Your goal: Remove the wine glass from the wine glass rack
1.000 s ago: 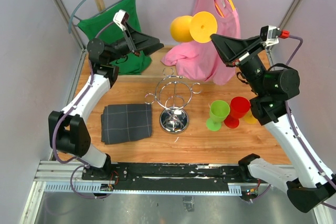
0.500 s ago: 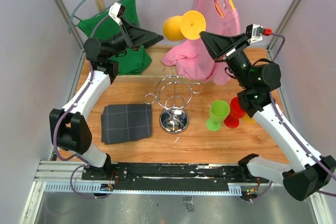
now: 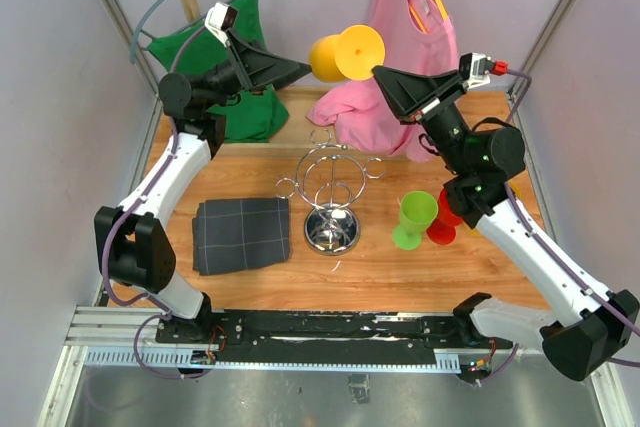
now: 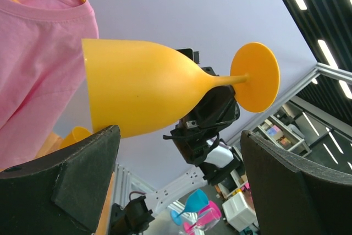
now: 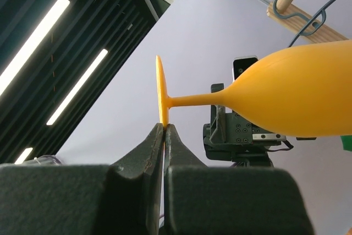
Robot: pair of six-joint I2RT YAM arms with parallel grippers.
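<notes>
Wooden table [image 3: 380,267], purple-walled booth, shirts hung along the far side.

Item 1, wine glass [image 3: 345,52]: yellow, lying on its side in the air above the far edge of the table. It is well clear of the wine glass rack [image 3: 330,192], with the bowl to the left and the foot to the right.

Item 2, wine glass rack: chrome, mid-table, with no glass on its arms.

Item 3, right gripper [image 5: 164,130]: fingers pressed together, pinching the thin rim of the glass's foot edge-on.

Item 4, left gripper [image 4: 176,141]: fingers spread wide, facing the bowl. The bowl sits across the gap; whether it touches cannot be told.

Item 5, sundries: green glass [image 3: 413,217] and red glass [image 3: 450,212] standing right of the rack, dark cloth [image 3: 242,234] to its left, pink shirt [image 3: 430,17] and green shirt [image 3: 215,47] at the far side.

Handling note (judgement): the lift-off looks done and a hand-over seems the step in hand. An edge pinch on the foot is a weak hold against the bowl's weight, so move slowly. Centre the bowl between the left fingers, close gently and evenly, and release the right only once the left bears the load. Avoid snagging the pink shirt.
</notes>
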